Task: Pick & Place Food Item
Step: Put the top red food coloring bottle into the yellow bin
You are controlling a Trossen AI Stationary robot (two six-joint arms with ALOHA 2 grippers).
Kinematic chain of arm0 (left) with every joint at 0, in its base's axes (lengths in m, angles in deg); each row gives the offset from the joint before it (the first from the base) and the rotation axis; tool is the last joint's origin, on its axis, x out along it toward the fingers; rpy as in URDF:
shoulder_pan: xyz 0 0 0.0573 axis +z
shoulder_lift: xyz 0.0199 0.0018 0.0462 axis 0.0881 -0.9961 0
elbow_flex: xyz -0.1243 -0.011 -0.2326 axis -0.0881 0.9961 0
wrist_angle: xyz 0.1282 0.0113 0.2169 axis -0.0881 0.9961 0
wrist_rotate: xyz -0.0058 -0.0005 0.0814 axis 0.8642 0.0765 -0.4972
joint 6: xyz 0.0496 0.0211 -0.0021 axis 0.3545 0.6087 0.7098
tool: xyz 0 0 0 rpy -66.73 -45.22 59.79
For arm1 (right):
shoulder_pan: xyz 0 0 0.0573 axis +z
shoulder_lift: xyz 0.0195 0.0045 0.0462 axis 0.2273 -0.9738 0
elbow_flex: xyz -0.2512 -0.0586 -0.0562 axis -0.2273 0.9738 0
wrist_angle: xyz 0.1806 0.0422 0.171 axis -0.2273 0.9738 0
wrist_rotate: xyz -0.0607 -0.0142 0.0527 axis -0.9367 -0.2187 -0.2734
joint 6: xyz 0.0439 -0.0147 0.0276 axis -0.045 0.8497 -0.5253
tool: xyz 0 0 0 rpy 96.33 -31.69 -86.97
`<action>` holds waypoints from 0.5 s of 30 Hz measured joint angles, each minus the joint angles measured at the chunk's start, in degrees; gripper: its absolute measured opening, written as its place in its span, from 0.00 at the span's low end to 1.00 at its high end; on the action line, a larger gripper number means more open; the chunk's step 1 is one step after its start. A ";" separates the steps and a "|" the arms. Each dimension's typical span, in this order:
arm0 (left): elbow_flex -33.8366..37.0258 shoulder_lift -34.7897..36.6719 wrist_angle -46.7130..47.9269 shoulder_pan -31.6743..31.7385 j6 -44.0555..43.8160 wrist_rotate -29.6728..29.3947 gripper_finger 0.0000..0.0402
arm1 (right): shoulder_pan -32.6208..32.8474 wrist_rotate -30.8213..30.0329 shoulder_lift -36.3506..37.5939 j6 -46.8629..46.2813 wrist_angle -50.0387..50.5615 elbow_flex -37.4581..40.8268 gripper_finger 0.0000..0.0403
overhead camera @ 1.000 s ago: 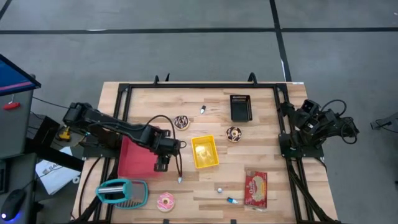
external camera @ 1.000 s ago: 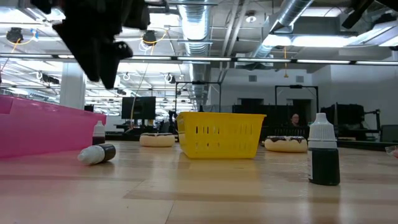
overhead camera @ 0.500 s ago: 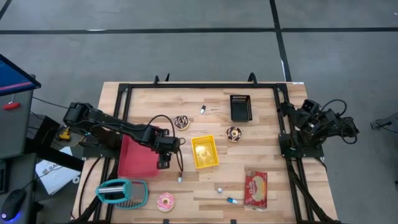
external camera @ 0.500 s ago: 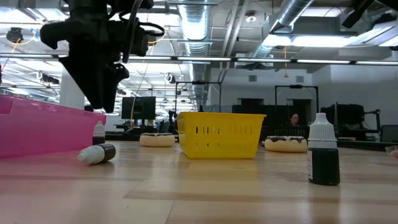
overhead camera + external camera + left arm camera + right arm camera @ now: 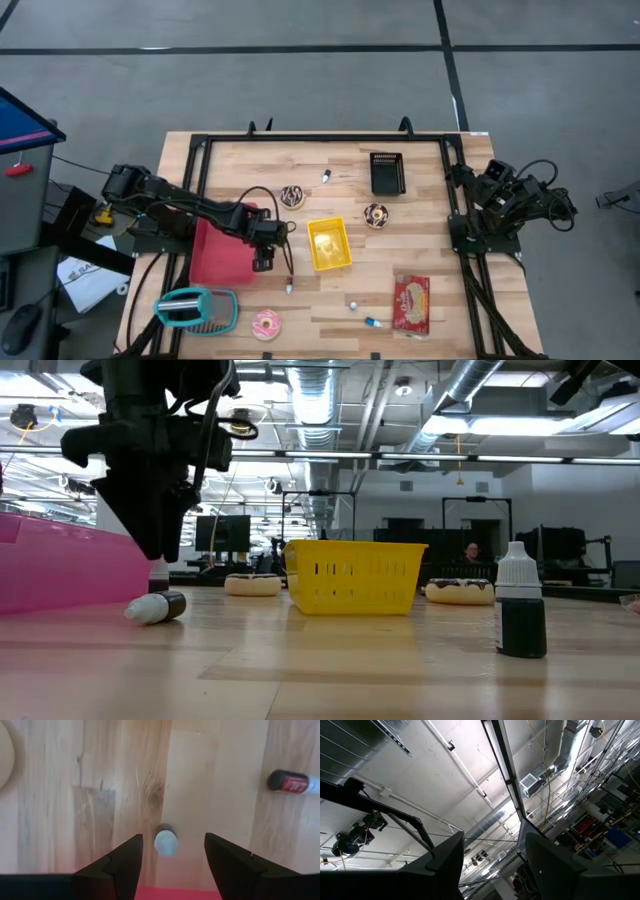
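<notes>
Lowered since a second ago, the left gripper (image 5: 262,264) now hangs close over the wooden surface (image 5: 420,240) at the lower right edge of the pink bin (image 5: 215,255), left of centre in the high view. Its fingers (image 5: 120,865) stand apart with nothing between them; straight below them stands a small upright bottle with a pale cap (image 5: 165,840), and another small bottle (image 5: 292,781) lies on its side nearby. One doughnut (image 5: 293,196) sits above the yellow basket (image 5: 329,244), a second (image 5: 376,214) to its right, and what looks like a pink-iced one (image 5: 267,324) near the lower edge. At the right edge the right gripper (image 5: 492,865) is raised toward the ceiling, fingers apart.
</notes>
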 joint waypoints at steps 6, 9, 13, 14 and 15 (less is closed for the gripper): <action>1.93 0.00 -0.80 -0.02 -1.28 -0.09 0.52 | -0.01 -0.01 0.00 0.00 0.00 0.00 0.50; 2.25 0.00 -2.25 0.21 -1.28 -0.26 0.52 | -0.01 -0.01 0.00 0.00 0.01 0.00 0.50; 2.95 -0.43 -2.95 1.12 -2.44 -0.26 0.50 | -0.01 -0.03 0.00 0.00 0.02 0.00 0.50; 3.08 -0.61 -2.88 1.33 -2.64 -0.26 0.50 | 0.01 -0.01 0.00 0.00 0.02 0.00 0.50; 3.11 -0.78 -2.90 1.46 -2.64 -0.22 0.48 | 0.00 -0.03 0.00 0.00 0.00 0.00 0.50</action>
